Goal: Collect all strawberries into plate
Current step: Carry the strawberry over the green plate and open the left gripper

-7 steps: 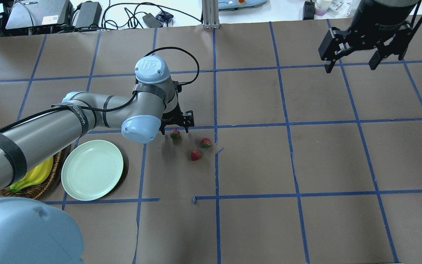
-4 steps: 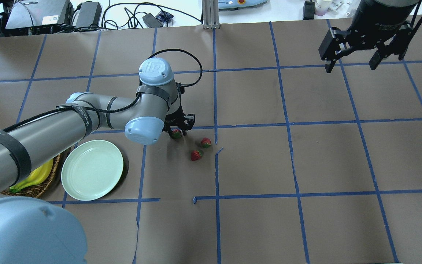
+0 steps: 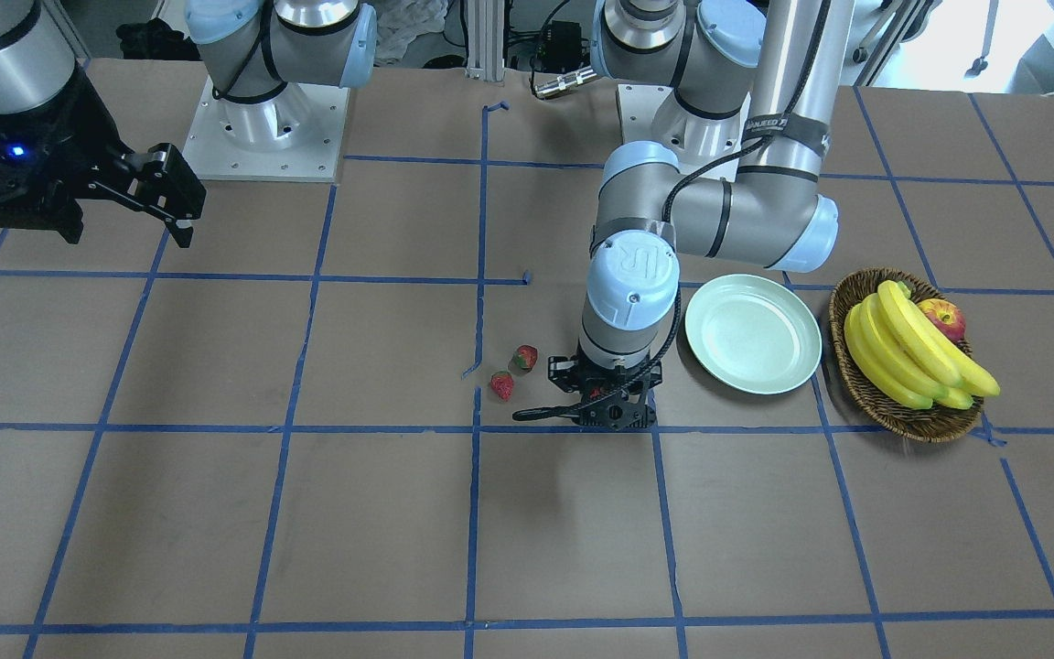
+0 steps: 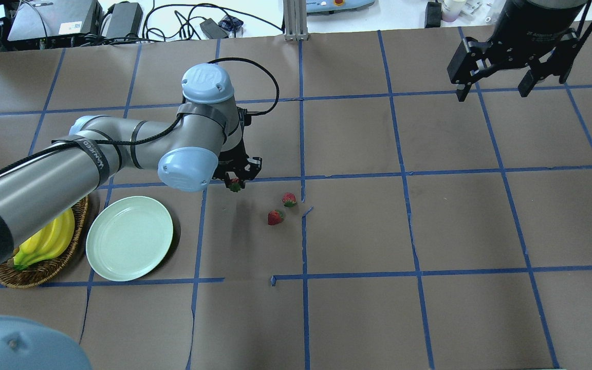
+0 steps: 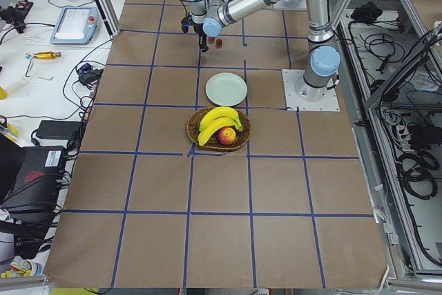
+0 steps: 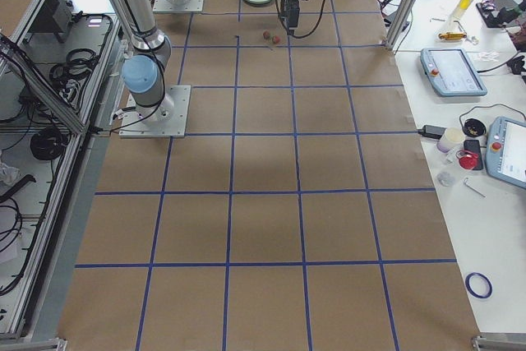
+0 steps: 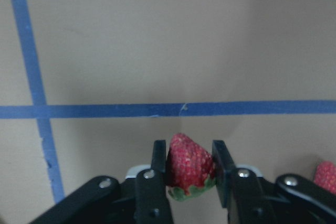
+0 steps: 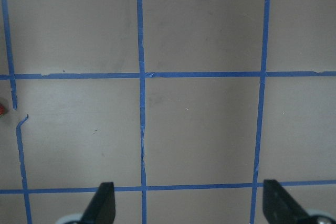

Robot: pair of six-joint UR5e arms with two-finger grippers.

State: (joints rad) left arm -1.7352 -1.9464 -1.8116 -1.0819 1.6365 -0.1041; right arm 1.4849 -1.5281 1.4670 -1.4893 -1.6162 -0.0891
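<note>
My left gripper (image 4: 234, 183) is shut on a red strawberry (image 7: 188, 167) and holds it above the table, right of the plate. The strawberry also shows in the overhead view (image 4: 234, 185), and the gripper in the front view (image 3: 602, 403). Two more strawberries lie on the brown paper, one (image 4: 289, 199) near a blue tape line and one (image 4: 275, 218) just in front of it; they show in the front view too (image 3: 525, 357) (image 3: 502, 385). The pale mint-green plate (image 4: 129, 238) lies empty at the left. My right gripper (image 4: 512, 77) hangs open and empty at the far right.
A wicker basket (image 3: 911, 416) with bananas (image 3: 913, 352) and an apple (image 3: 944, 318) stands beside the plate, on the side away from the strawberries. Blue tape lines grid the brown paper. Cables and devices lie past the table's far edge (image 4: 121, 20).
My left gripper has closed on the nearest strawberry, lifted it off the paper and shifted a little toward the plate. The right arm has not moved.
</note>
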